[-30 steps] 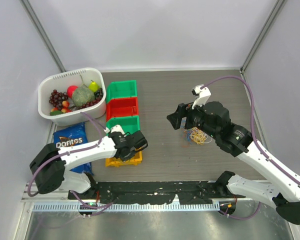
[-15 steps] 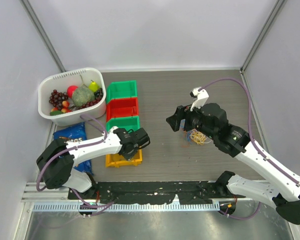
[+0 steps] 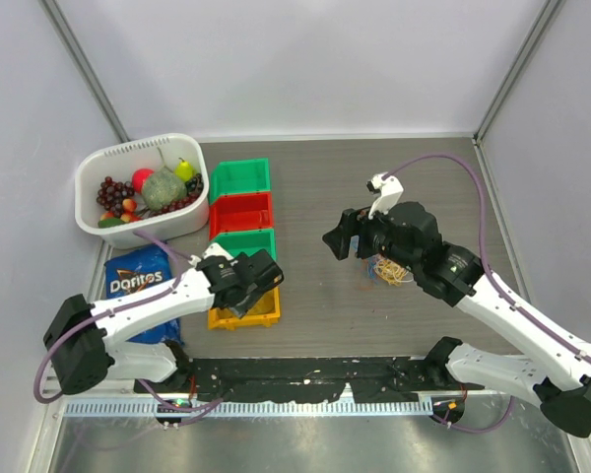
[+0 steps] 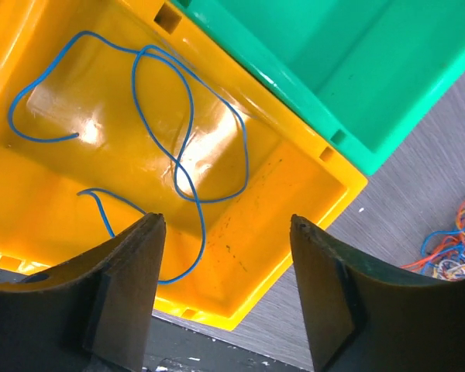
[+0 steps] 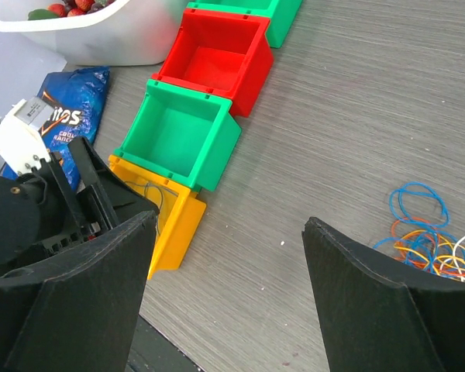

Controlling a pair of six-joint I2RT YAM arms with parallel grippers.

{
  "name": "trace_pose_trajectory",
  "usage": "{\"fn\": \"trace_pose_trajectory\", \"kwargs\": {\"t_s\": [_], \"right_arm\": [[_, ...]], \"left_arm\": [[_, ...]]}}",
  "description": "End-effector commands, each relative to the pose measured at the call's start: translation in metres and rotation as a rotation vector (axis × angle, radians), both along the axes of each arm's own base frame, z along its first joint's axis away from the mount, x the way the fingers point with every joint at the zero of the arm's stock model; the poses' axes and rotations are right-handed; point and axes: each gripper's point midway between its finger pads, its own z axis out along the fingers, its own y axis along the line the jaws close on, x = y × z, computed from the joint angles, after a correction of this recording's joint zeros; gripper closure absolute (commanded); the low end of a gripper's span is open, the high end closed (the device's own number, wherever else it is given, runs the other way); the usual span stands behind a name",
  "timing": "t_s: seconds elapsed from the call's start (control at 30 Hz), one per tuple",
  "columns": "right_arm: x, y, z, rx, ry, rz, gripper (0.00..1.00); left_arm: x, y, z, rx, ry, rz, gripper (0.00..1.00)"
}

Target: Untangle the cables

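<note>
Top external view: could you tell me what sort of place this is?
Probably a robot test cell: white panel walls enclose a grey table holding coloured plastic bins and a white fruit basket.

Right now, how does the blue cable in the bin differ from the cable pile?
The blue cable lies alone in loose loops; the cable pile is a tangle of blue, orange, yellow and white. The blue cable sits in the yellow bin; the cable pile lies on the table. Both are thin cords, neither held.
</note>
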Motion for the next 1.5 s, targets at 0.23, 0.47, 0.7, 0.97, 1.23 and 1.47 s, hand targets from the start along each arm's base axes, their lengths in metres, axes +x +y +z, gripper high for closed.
{"fn": "trace_pose_trajectory", "kwargs": {"t_s": [0.23, 0.47, 0.7, 0.97, 1.23, 1.47], "right_arm": [[0.033, -0.042, -0.023, -0.048, 0.044, -0.365, 0.18], [0.050, -0.131, -0.130, -0.179, 0.398, -0.685, 0.18], [0.037, -0.137, -0.194, -0.155, 0.541, -0.583, 0.21], [0.022, -0.115, -0.238, -0.149, 0.602, -0.411, 0.50], [0.018, -0.089, -0.208, -0.158, 0.475, -0.302, 0.99], [0.005, -0.066, -0.158, -0.045, 0.357, -0.179, 0.99]], "left_arm": [[0.018, -0.011, 0.070, -0.060, -0.413, -0.457, 0.11], [0.005, -0.052, 0.155, -0.265, -0.777, -0.765, 0.07], [-0.018, -0.118, 0.170, -0.401, -0.712, -1.090, 0.08], [-0.036, -0.175, 0.139, -0.657, -0.547, -1.208, 0.15], [-0.013, -0.180, 0.120, -0.619, -0.555, -1.096, 0.20], [0.026, -0.148, 0.105, -0.265, -0.519, -1.027, 0.36]]}}
